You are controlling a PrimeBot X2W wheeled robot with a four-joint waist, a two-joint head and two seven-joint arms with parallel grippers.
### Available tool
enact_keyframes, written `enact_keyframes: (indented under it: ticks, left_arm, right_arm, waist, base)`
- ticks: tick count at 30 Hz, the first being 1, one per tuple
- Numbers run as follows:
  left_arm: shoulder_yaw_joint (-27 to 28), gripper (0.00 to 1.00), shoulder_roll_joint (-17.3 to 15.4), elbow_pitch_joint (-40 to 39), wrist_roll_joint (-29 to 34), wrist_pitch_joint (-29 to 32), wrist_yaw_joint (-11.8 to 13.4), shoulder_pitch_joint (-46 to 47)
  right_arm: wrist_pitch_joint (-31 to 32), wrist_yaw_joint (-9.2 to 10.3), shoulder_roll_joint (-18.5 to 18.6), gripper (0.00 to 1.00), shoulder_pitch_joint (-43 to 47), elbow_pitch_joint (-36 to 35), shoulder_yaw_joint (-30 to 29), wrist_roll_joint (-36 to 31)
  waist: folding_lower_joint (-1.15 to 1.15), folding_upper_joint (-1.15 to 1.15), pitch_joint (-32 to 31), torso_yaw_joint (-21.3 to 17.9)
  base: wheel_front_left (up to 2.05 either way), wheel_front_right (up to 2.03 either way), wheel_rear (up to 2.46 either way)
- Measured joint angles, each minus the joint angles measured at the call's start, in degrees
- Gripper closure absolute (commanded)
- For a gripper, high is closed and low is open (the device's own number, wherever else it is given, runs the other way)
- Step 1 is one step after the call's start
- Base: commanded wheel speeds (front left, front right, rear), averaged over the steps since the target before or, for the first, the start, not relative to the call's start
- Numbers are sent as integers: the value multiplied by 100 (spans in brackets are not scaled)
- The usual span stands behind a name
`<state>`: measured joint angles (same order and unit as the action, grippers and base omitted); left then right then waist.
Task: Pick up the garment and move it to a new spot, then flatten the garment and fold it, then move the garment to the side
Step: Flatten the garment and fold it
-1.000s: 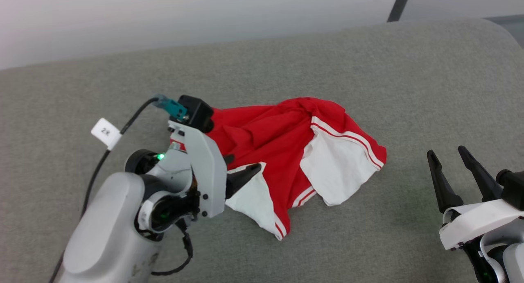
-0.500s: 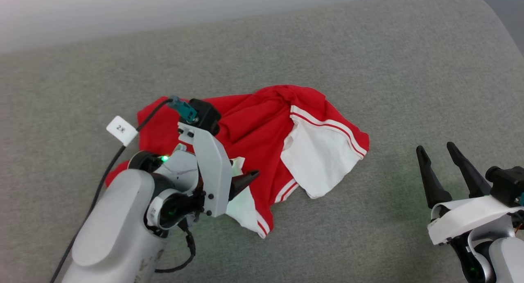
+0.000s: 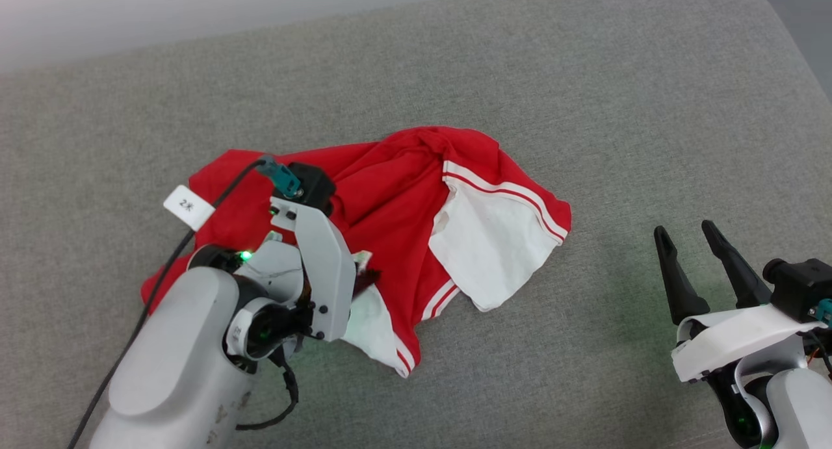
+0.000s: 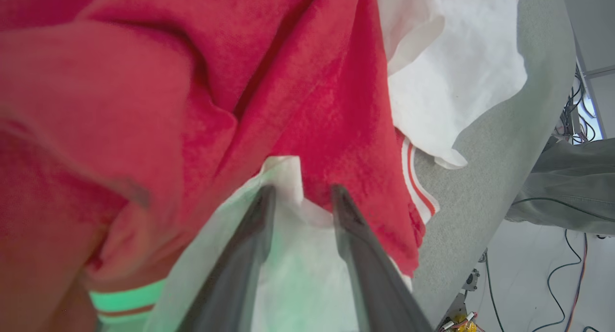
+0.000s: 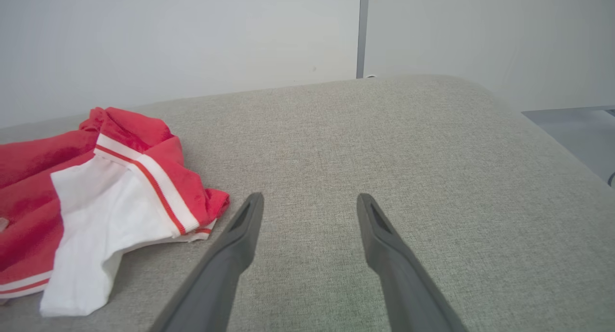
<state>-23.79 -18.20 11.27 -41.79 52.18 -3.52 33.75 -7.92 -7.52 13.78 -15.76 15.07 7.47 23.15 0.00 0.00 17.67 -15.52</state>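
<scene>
One garment (image 3: 390, 195): likely light, limp, crease-prone; pinch at a sleeve hem.
Left gripper (image 4: 301, 190): partly open, straddling white sleeve fold.
Right gripper (image 3: 684, 229): wide open, empty.

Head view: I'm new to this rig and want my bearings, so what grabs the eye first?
A crumpled bright red jersey shirt with white, stripe-edged sleeves lies mid-picture on a grey cloth-covered table. The left tool is down on its near left part, fingers apart over a white sleeve corner. The right tool sits at the lower right, open, off the cloth.
</scene>
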Motion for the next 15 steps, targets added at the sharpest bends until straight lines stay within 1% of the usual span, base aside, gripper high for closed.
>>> enact_keyframes:
  ticks: [1,2,10,15]
  left_arm:
    - [-5,91,0,4,0,2,0,5]
    - [-11,100,0,8,-10,29,0,6]
    - [-7,100,-26,-142,-112,133,12,11]
    - [114,100,-121,-393,-169,160,144,-18]
  right_arm:
    - [-19,0,0,0,-7,9,2,2]
    - [-21,0,0,0,-5,29,7,4]
    - [-43,0,25,0,-3,113,12,5]
    - [-7,0,71,0,27,94,-65,3]
  waist:
    - [0,0,-7,3]
    - [0,0,-17,7]
    - [0,0,-126,91]
    - [0,0,-209,235]
  base:
    - [0,0,0]
    - [0,0,0]
    - [0,0,0]
    - [0,0,0]
